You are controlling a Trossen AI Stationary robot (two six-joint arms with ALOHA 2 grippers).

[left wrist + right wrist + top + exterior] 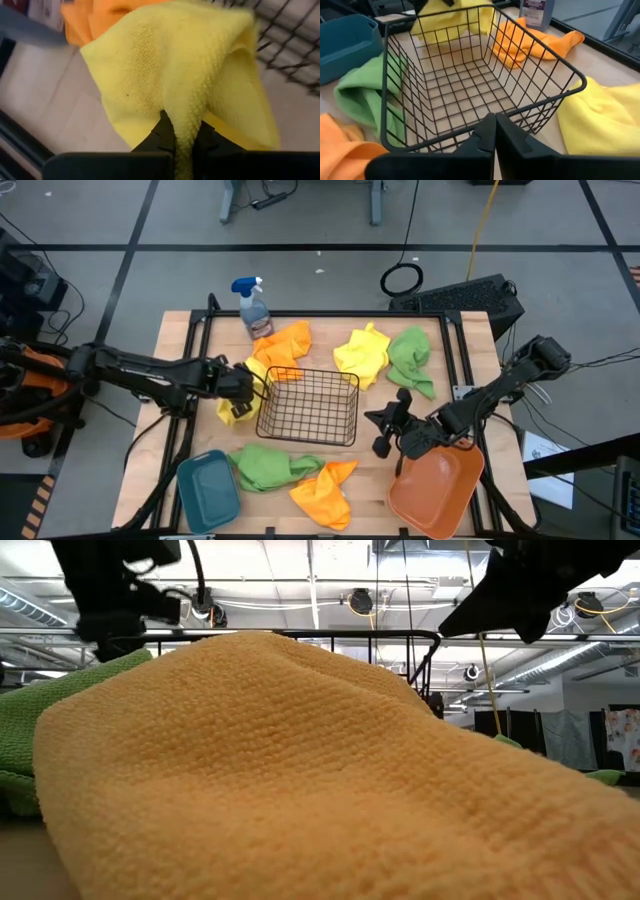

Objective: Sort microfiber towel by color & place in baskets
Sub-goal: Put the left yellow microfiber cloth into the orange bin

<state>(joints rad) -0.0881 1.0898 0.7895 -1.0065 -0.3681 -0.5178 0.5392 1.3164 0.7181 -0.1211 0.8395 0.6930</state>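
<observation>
My left gripper (249, 385) stands by the left wall of the black wire-mesh basket (308, 407), shut on a yellow towel (236, 402). My right gripper (495, 129) is shut and holds nothing, a little off the basket's right wall (520, 107); it also shows from above (378, 426). The teal tub (208, 491) sits at the near left, the orange tub (437, 490) at the near right. Loose towels lie around the basket: orange (285, 346), yellow (362, 354) and green (410, 360) on the far side, green (270, 466) and orange (325, 493) on the near side. My left gripper pinches a bunched fold of the yellow towel (183, 131) between its two fingers (162, 132). The cloth fans out wide beyond the fingertips (175, 65), slack. Whether its lower part rests on the table, I cannot tell.
A blue-capped spray bottle (253, 307) stands at the far edge, left of centre, next to the orange towel. A black frame rail (455, 355) runs along the table's sides. In the low view an orange towel (300, 780) fills the foreground and hides most of the table.
</observation>
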